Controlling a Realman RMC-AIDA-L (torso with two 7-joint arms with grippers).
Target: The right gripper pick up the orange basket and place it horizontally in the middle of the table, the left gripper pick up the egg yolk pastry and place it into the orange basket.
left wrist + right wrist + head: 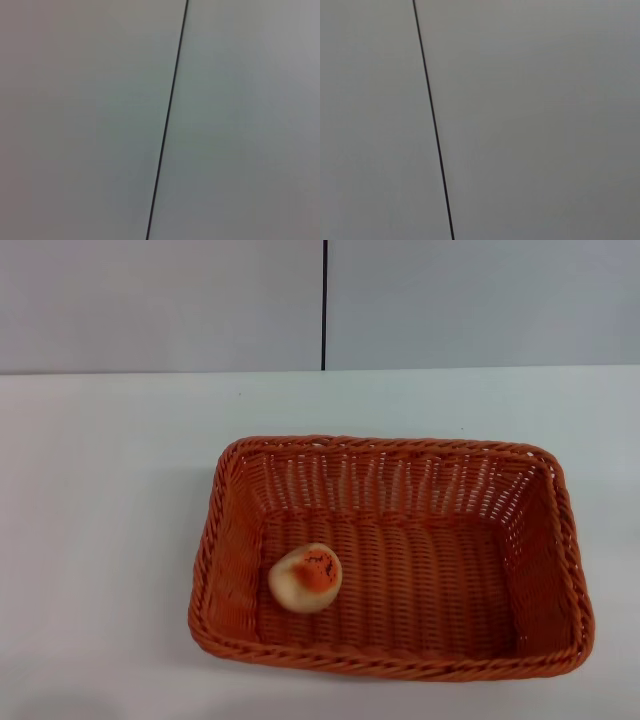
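Orange woven wicker basket (400,455) lies lengthwise across the white tabletop (100,540), the small cream egg yolk pastry (306,578) resting inside. Both placements look done. Neither gripper is in view, so their jaws cannot be judged.

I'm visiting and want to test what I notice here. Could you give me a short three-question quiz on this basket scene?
1. True or false: the egg yolk pastry lies inside the orange basket.
2. Which part of the basket floor holds the pastry? A) the robot's left side, toward the near rim B) the far right corner C) the exact centre
3. Fill in: the basket stands on the white ____, with its long sides running across the head view.

Key
1. True.
2. A.
3. table.
Neither the left gripper nor the right gripper shows in any view; both wrist cameras see only a pale wall with a dark seam.
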